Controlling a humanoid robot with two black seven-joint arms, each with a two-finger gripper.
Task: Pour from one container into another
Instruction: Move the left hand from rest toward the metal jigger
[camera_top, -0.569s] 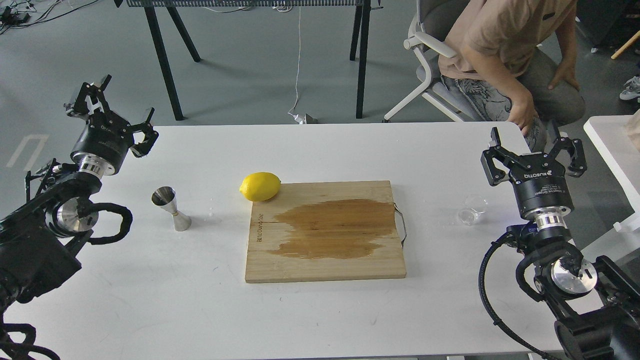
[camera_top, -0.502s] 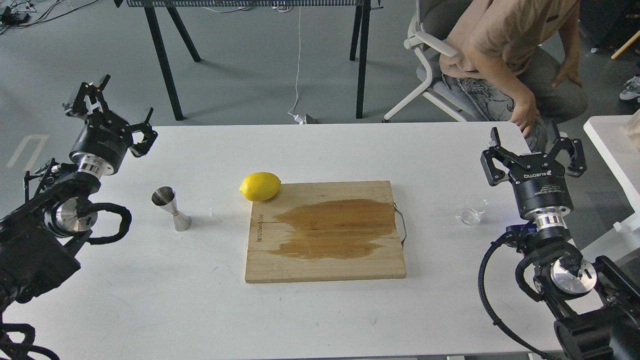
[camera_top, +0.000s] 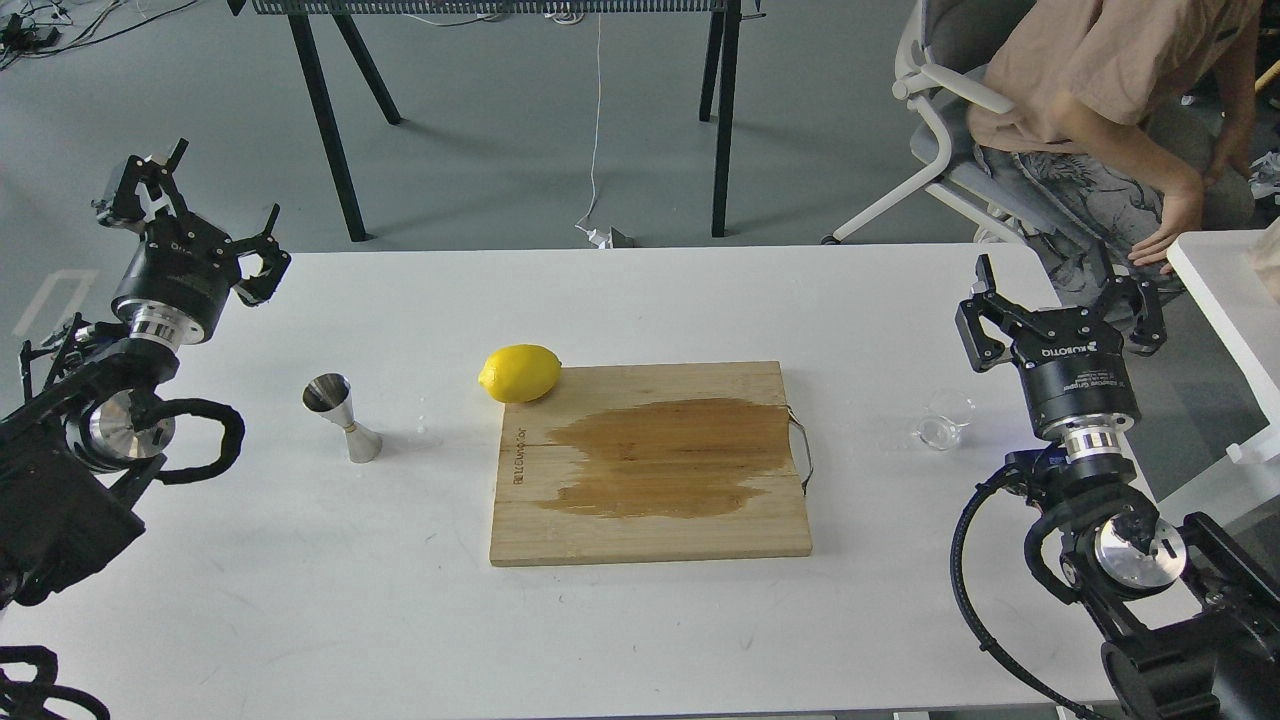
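right pincer (camera_top: 1062, 305) has its fingers spread apart and holds nothing, hovering just right of the clear cup (camera_top: 944, 419) that sits on the tabletop (camera_top: 640, 620); left pincer (camera_top: 190, 225) is also apart and empty, up-left of the jigger (camera_top: 342, 417). looks like pre-grasp, nothing picked up yet. next i'd bring the right pincer down around the cup and close gently, since it's tiny and likely to tip.

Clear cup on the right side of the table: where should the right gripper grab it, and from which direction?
Grip the clear cup across its side wall, probably coming in level from its right, where the open right gripper already is. It stands upright and apart from the cutting board, so both flanks look free. Its lip direction is too faint to tell; leave the rim clear for pouring into the jigger.
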